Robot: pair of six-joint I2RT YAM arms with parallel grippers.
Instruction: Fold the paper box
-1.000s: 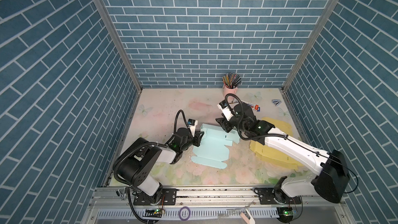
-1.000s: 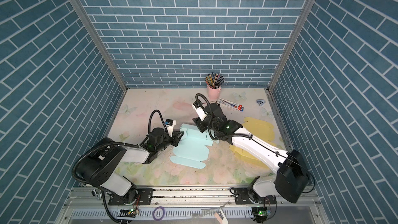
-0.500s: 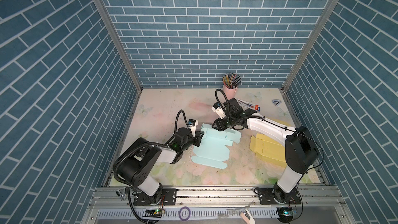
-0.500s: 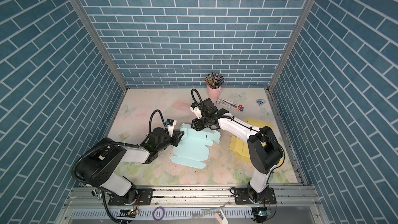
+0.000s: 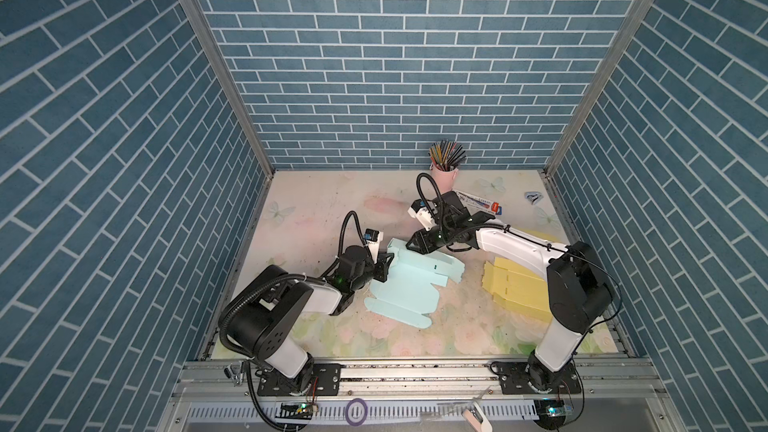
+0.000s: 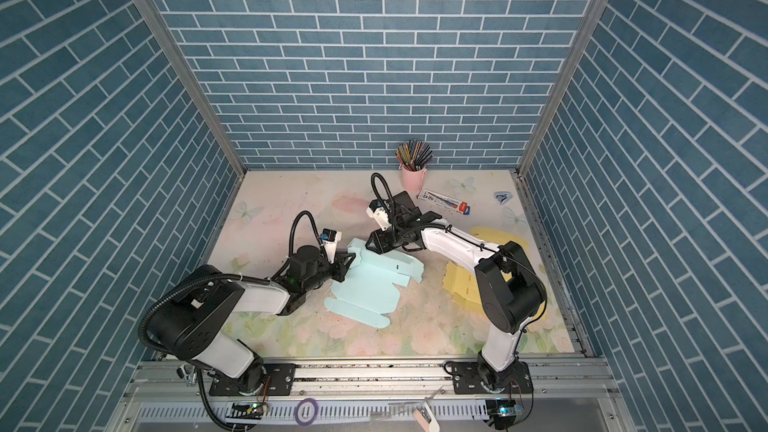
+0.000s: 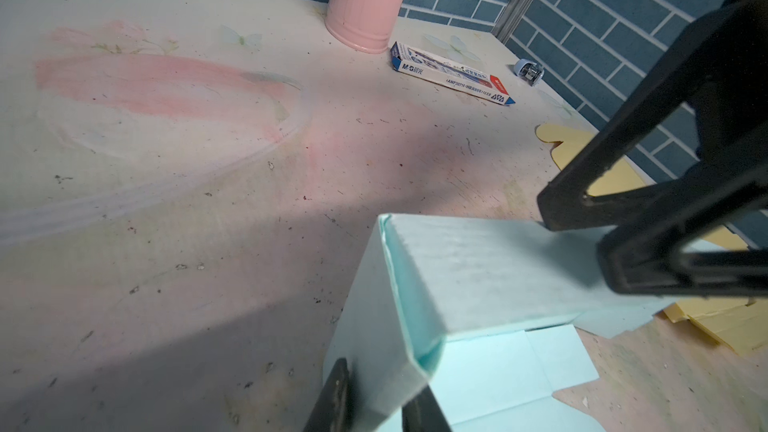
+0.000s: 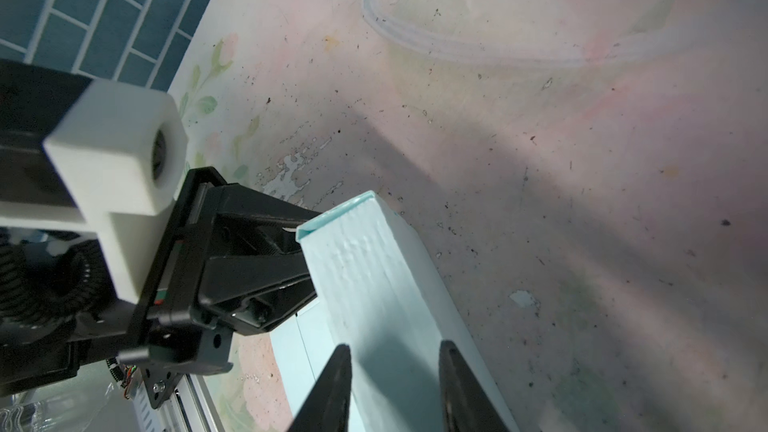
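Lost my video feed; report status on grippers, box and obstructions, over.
Left gripper clamped on upright side flap of blue box. Right gripper astride the raised wall, grip unclear. Box partly folded. Yellow blank apart, nothing blocking.

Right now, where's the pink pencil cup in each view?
Top view: pink pencil cup against the back wall, right of centre.
Top view: same spot.
Left wrist: at the back wall, beside the pen carton.
Right wrist: not in it.
Landmark: blue paper box, in all four.
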